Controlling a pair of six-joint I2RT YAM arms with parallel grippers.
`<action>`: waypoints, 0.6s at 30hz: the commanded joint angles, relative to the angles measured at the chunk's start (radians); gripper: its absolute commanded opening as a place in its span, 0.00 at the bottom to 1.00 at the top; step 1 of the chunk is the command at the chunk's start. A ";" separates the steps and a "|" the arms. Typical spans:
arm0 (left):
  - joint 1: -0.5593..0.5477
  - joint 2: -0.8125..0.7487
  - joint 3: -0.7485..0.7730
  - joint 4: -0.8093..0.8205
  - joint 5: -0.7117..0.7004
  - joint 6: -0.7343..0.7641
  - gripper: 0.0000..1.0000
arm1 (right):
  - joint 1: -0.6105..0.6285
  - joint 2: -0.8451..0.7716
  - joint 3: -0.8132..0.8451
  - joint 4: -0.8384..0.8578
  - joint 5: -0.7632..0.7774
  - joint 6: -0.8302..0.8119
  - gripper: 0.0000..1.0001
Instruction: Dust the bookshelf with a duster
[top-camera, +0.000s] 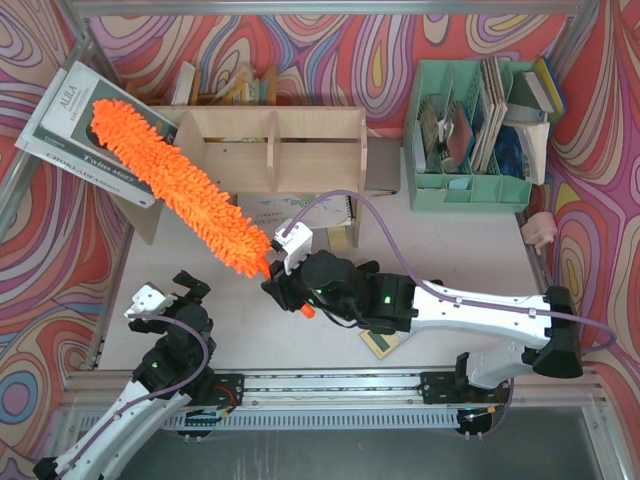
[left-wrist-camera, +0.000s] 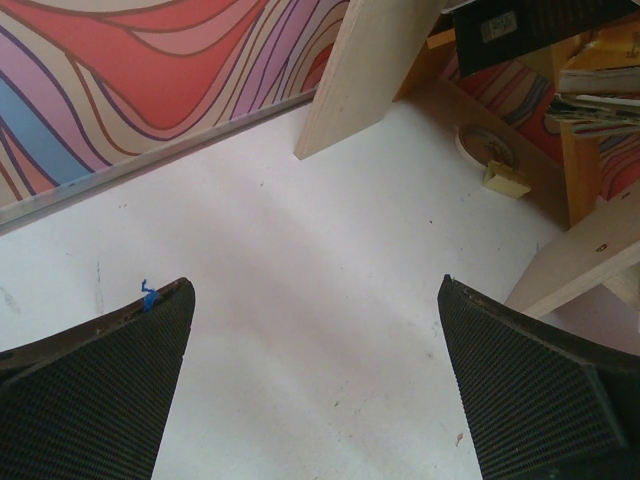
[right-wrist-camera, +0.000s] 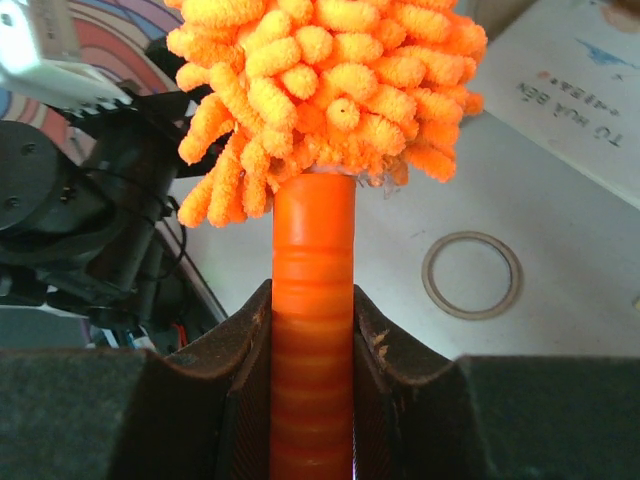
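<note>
Right jaws: clamped on the duster handle, centre frame.
Left jaws: wide apart, empty, lower left.
Duster head: slants up-left across the bookshelf left end.
Sweep: likely best kept light, fluff dragged along the top board.

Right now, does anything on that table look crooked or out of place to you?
Yes. A large book lies askew at the bookshelf's left end. It is tilted and juts well past the side panel, and the duster's fluffy head reaches over it.
</note>
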 joint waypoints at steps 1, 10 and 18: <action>0.004 -0.015 -0.021 0.012 0.001 0.014 0.98 | 0.000 -0.006 0.014 -0.006 0.100 0.042 0.00; 0.004 -0.016 -0.021 0.007 0.000 0.012 0.99 | -0.001 -0.163 -0.047 0.030 0.187 -0.016 0.00; 0.004 -0.007 -0.020 0.017 0.028 0.013 0.99 | -0.002 -0.351 -0.227 0.138 0.094 -0.262 0.00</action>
